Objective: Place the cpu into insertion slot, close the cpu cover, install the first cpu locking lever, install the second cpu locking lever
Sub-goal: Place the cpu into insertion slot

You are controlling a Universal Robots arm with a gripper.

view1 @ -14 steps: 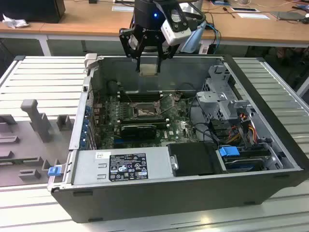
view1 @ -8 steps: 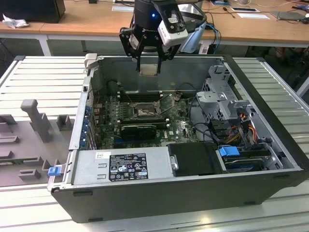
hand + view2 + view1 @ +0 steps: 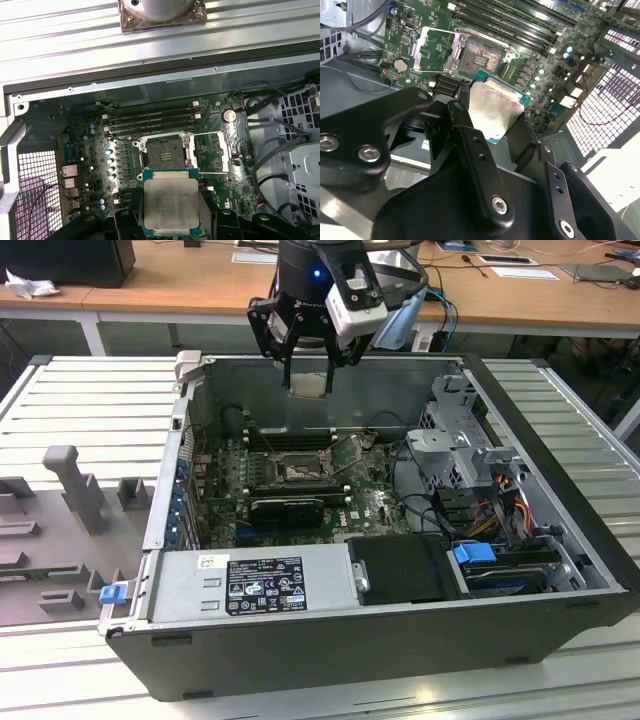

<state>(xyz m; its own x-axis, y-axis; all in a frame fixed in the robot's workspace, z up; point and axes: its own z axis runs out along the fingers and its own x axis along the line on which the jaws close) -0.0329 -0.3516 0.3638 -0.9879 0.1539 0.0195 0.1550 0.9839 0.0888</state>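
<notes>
The gripper (image 3: 308, 368) hangs in the upper centre of the exterior view, above the far wall of the open computer case (image 3: 560, 540). Its black fingers (image 3: 461, 111) are clamped on two opposite edges of the cpu (image 3: 171, 204), pale face up. In the second wrist view the gripper's linkage hides one corner of the chip. In the first wrist view its nearest edge is cut off by the frame.

Beyond the chip, well apart from it, the insertion slot (image 3: 164, 151) lies bare with its dark centre exposed. The cpu cover (image 3: 226, 147) is flipped open beside it. The thin wire levers around the socket are easy to make out.

Just past the slot run the long memory slots (image 3: 152, 120), and a coin cell (image 3: 229, 115) sits near the cover.

In the exterior view the power supply (image 3: 250, 585) fills the case's near edge. A black expansion card (image 3: 285, 508) lies between it and the socket. The drive cage (image 3: 455, 440) and cables crowd the exterior view's right.
</notes>
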